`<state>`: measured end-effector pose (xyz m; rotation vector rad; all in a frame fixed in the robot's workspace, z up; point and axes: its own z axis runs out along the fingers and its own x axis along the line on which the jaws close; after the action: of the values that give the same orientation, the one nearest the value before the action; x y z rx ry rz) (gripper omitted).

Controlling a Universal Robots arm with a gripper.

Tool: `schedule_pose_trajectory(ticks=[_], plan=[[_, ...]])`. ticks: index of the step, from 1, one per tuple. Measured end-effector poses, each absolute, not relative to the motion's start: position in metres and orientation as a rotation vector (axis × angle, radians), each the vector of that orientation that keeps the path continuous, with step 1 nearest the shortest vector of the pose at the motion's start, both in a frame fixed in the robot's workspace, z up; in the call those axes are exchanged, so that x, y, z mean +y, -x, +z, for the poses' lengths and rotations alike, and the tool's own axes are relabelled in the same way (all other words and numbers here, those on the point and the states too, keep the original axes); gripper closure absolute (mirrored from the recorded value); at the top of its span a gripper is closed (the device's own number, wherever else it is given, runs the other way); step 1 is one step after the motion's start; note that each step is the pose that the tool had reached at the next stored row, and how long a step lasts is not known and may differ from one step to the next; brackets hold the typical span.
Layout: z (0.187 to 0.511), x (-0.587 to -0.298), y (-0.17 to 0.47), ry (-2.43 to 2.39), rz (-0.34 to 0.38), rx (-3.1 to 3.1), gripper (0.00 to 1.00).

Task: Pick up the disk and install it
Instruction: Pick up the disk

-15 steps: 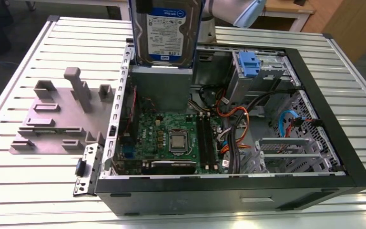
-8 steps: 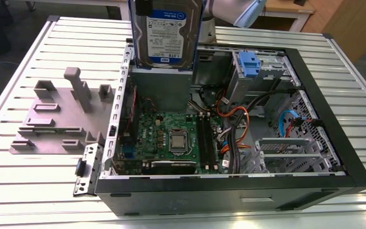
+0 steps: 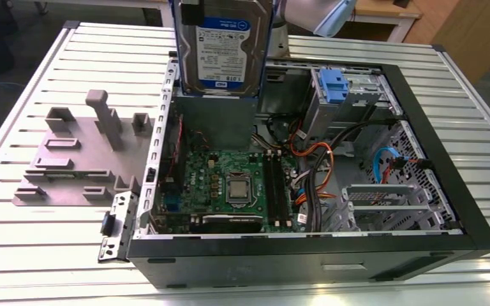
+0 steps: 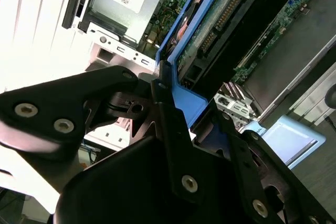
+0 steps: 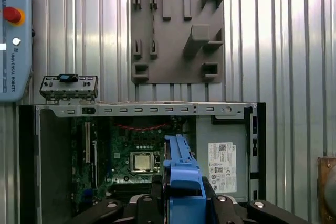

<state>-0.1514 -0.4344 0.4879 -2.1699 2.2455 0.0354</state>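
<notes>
Upright disk held at 12 o'clock in exterior view, label outward, above open computer case. Blue carrier edge pinched by closed gripper, shown in both wrist views. Risks judged: carrier plastic flexed, disk slipped onto motherboard; corner snagged on orange cables or drive cage, at 1 o'clock within case, if lowered tilted.
</notes>
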Motion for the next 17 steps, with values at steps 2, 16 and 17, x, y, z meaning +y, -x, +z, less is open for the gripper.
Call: schedule_pose_trajectory(ticks=[2,16,17], plan=[[0.488,-0.435,0.149,2.170,0.035,2.245,0.63],[0.488,-0.435,0.127,2.170,0.035,2.245,0.63],[0.488,-0.435,0.125,2.170,0.035,2.245,0.63]])
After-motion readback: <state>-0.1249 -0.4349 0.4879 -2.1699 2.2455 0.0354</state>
